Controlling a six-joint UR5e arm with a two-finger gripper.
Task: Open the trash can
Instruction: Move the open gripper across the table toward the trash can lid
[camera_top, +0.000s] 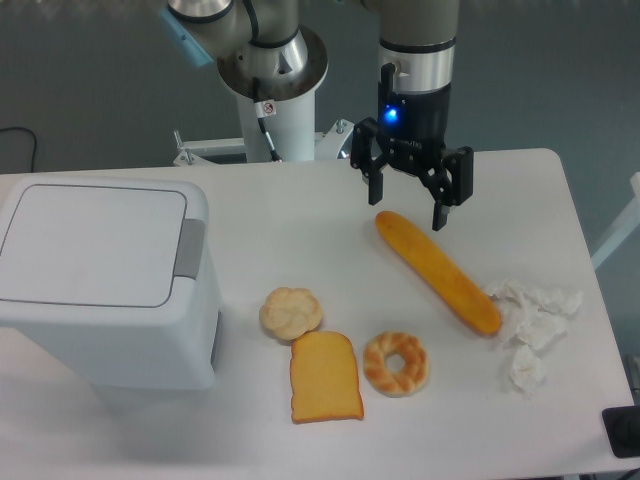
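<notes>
No legible txt; arm base (268, 70) sticker unreadable.

White table (300, 215) w/ trash can (95, 285), baguette (437, 272), toast (325, 377), donut (396, 363), tissue (530, 325).

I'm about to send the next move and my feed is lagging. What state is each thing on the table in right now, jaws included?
trash can: lid shut flat, grey push tab not pressed.
gripper: jaws open, empty, above the baguette's far end.
baguette: lying flat, whole.
round bun: lying flat on the table.
toast slice: lying flat.
ring-shaped bread: lying flat.
tissue: crumpled.
</notes>
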